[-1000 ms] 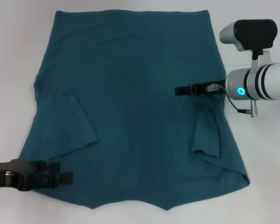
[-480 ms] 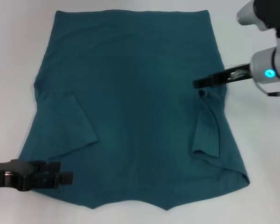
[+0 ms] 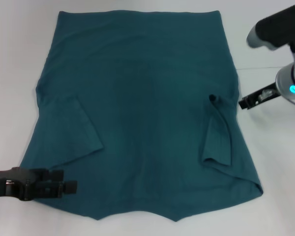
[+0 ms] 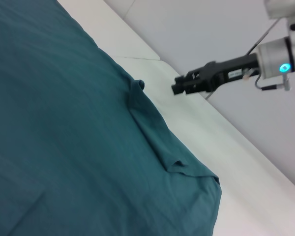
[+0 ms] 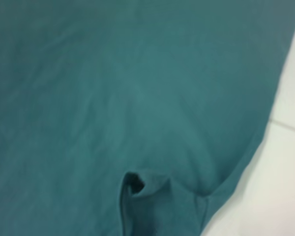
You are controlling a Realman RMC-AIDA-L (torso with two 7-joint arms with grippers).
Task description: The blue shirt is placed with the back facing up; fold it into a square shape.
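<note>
The blue shirt (image 3: 137, 98) lies flat on the white table (image 3: 278, 187), hem at the far side, and both sleeves are folded in onto the body. Its left sleeve (image 3: 71, 130) and right sleeve (image 3: 219, 130) rest as flaps. My right gripper (image 3: 243, 103) hangs over bare table just off the shirt's right edge, open and holding nothing; the left wrist view shows it too (image 4: 177, 87), beyond the folded sleeve (image 4: 157, 132). My left gripper (image 3: 69, 187) sits low at the shirt's near left corner. The right wrist view shows the shirt (image 5: 113, 98) and the sleeve's puckered top (image 5: 137, 184).
Bare white table surrounds the shirt on the left (image 3: 10, 98) and on the right. A table seam (image 4: 137, 58) runs past the shirt's right edge. The right arm's camera housing (image 3: 275, 29) stands at the far right.
My right gripper has drawn back to the right, off the folded right sleeve and out past the shirt's edge. The sleeve stays folded. The left arm has not moved.
</note>
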